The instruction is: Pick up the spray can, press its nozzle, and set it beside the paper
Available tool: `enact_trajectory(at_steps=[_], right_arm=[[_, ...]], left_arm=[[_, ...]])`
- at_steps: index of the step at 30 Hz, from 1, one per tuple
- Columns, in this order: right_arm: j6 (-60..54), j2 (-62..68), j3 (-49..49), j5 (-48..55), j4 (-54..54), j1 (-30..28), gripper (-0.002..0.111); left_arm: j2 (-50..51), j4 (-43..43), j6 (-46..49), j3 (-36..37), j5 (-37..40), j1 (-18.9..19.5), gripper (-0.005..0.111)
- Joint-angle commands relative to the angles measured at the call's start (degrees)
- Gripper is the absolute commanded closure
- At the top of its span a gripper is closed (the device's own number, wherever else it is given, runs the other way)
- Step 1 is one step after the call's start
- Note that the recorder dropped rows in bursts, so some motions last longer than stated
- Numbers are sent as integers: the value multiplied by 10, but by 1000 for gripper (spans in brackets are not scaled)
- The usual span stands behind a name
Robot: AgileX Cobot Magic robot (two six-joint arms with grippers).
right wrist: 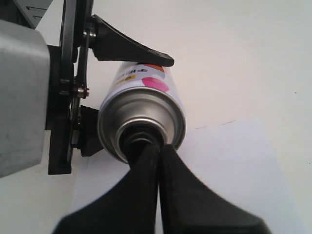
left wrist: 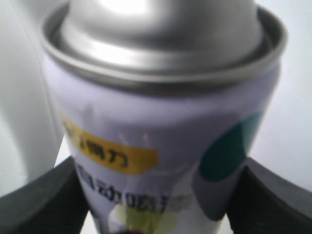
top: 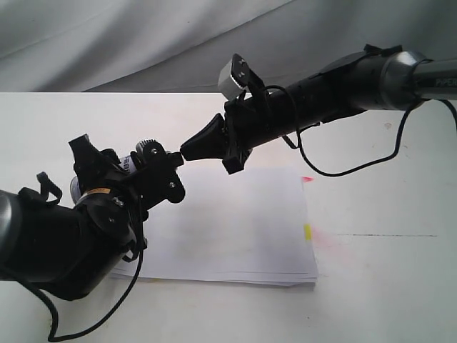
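Note:
My left gripper is shut on the spray can and holds it tipped on its side above the table, its silver domed top towards the right arm. The left wrist view shows the can wedged between both black fingers. My right gripper is shut, and its joined fingertips rest against the can's top. There they cover most of the black nozzle. The paper lies flat below both grippers, with red and yellow tabs on its right edge.
A white table carries the paper. A grey cloth backdrop hangs behind it. A black cable loops from the right arm over the table. The left arm's bulk fills the lower left.

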Motion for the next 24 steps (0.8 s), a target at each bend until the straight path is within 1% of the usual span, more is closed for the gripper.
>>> enact_trajectory(at_steps=[1,4,12,24], right_arm=[[-6,-2,-4,1,9,5,108],[-6,-2,-4,-4,15,8,108],[-12,-2,-4,-40,15,44,108],[-12,-2,-4,-46,13,46,108]], left_arm=[[-2,16,-8,-7,-17,-2,107],[-2,23,-8,-7,-17,-2,107],[-2,29,-9,-7,-17,-2,107],[-2,34,-6,-7,-17,-2,107]])
